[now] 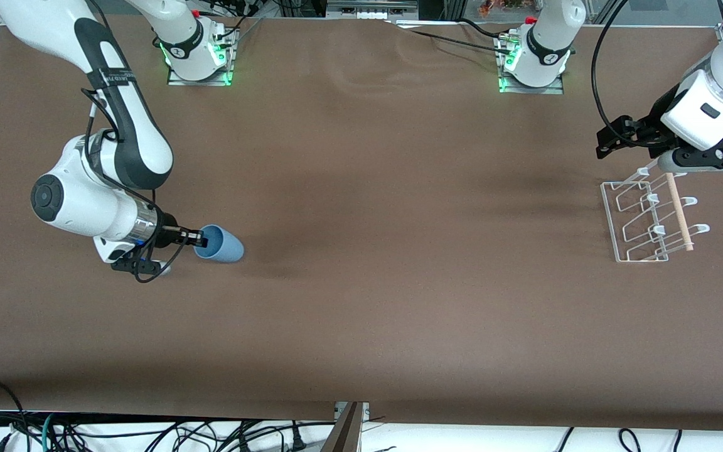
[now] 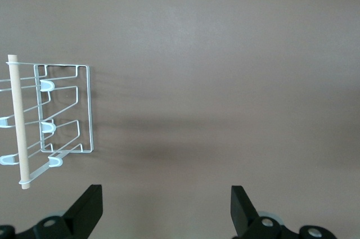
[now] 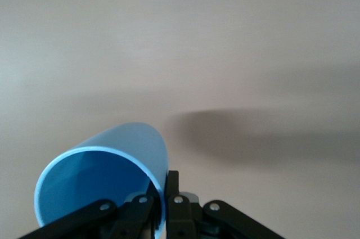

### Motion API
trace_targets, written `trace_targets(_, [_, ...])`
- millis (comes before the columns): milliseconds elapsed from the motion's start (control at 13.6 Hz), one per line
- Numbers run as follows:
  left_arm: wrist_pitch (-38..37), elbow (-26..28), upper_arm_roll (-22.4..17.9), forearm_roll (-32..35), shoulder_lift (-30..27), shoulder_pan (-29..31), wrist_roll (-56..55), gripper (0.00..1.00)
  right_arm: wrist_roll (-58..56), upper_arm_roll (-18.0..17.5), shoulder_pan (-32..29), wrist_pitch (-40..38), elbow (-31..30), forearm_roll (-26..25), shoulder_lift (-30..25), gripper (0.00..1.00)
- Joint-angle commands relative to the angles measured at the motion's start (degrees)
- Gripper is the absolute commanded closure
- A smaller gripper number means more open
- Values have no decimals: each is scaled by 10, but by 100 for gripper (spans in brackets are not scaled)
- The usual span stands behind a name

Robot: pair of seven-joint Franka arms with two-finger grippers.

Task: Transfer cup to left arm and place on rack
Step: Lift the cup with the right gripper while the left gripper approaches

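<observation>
The right gripper (image 1: 201,237) is pinching the rim of the light-blue cup (image 1: 220,244) between its fingers, one inside the mouth and one outside, at the right arm's end of the brown table (image 1: 361,188). The cup is held tilted in the air, its open mouth facing the gripper and its base pointing toward the white wire rack (image 1: 649,216). The rack is sitting well apart from the cup, at the left arm's end, with bare tabletop between them. The left gripper (image 2: 166,208) is hanging over the table just beside the rack, its black fingers (image 2: 89,208) spread wide and holding nothing.
</observation>
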State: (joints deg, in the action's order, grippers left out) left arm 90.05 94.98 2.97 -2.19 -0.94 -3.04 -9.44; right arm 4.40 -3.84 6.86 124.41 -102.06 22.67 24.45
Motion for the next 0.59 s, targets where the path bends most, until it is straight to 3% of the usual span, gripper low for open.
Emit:
trace_targets(0, [-11,-15,1,-3,4,2,9,0,5,-10,28,-21,47,69,9,100])
trace_targets(295, [-16,-14,2,-6,14,-2,9,0,10,-14,73,-18,103,233,46,100])
trace_targets(516, [-68,-15,4,-23,27,-10,28,0,10,-18,112,-15,148,300,71,100])
